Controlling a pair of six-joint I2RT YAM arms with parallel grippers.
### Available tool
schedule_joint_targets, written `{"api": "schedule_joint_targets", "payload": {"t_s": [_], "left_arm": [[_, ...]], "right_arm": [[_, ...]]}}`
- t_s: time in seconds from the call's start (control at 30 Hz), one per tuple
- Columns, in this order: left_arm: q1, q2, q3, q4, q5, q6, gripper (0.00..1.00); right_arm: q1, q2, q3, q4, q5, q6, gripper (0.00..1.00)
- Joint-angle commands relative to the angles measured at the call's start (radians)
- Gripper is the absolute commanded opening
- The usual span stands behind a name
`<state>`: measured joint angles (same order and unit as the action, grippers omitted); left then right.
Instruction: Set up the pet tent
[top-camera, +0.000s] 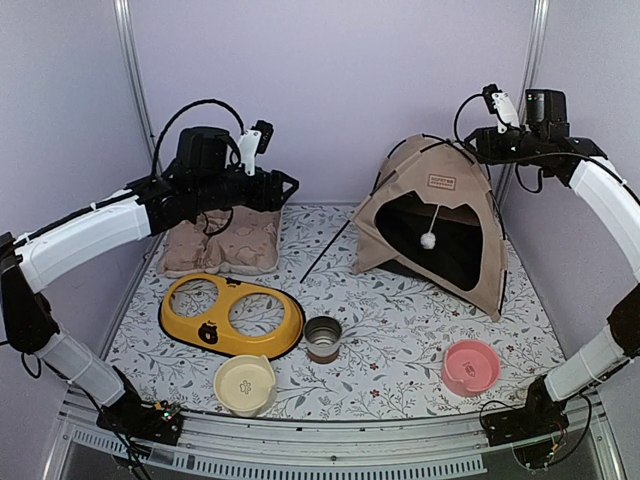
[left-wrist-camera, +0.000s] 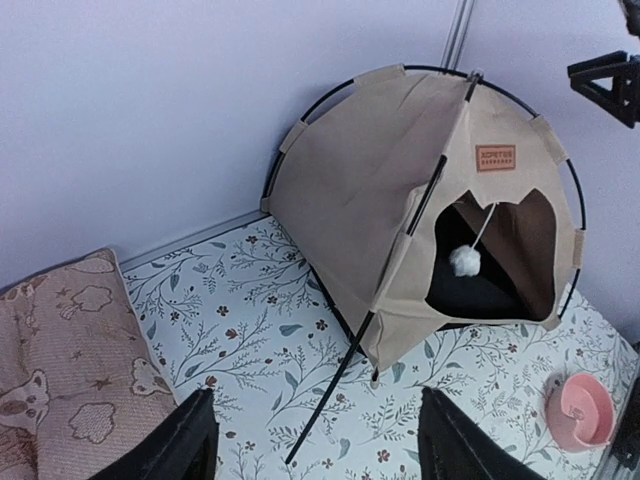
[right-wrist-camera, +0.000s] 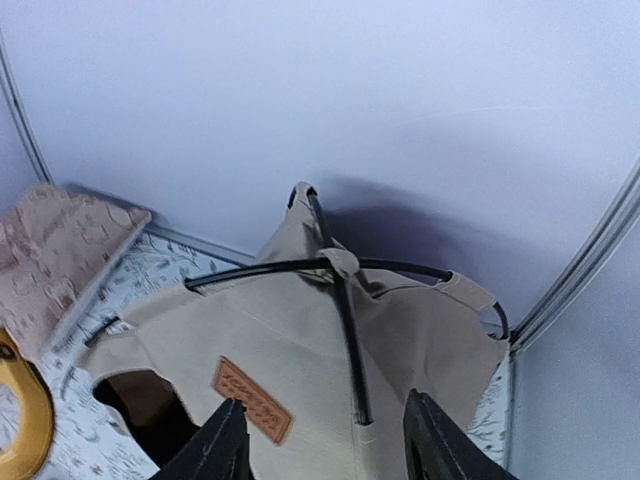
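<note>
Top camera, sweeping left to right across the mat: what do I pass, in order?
Patterned cushion → steel cup → pet tent. Left out: yellow double-bowl feeder and cream bowl overlap the cushion's span, pink bowl the tent's.

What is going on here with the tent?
The pet tent stands upright at the back right of the table. The right hand hangs open just above its crossed poles, holding nothing. The left hand is open and empty near the cushion. One black pole sticks out from the tent's front corner.
</note>
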<state>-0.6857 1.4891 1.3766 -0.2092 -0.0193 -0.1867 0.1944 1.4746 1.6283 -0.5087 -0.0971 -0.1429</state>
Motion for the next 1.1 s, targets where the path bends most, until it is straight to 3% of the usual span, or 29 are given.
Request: {"api": "schedule_joint_targets", "payload": {"t_s": [0.0, 0.13, 0.27, 0.63, 1.07], "left_arm": [[0.014, 0.0, -0.026, -0.005, 0.02, 0.005, 0.68], [0.015, -0.007, -0.052, 0.012, 0.022, -0.003, 0.68], [0.014, -0.016, -0.073, 0.028, 0.019, -0.008, 0.69], [0.014, -0.032, -0.103, 0.052, 0.006, -0.025, 0.69], [0.015, -0.078, -0.151, 0.055, -0.012, -0.025, 0.69]], "right_arm": [[0.002, -0.08, -0.007, 0.0, 0.001, 0.072, 0.66], [0.046, -0.144, -0.02, -0.001, 0.0, 0.134, 0.78], [0.138, -0.206, -0.079, 0.033, 0.005, 0.227, 0.83], [0.363, -0.297, -0.381, 0.269, 0.024, 0.491, 0.84], [0.637, -0.077, -0.542, 0.537, 0.118, 0.779, 0.75]]}}
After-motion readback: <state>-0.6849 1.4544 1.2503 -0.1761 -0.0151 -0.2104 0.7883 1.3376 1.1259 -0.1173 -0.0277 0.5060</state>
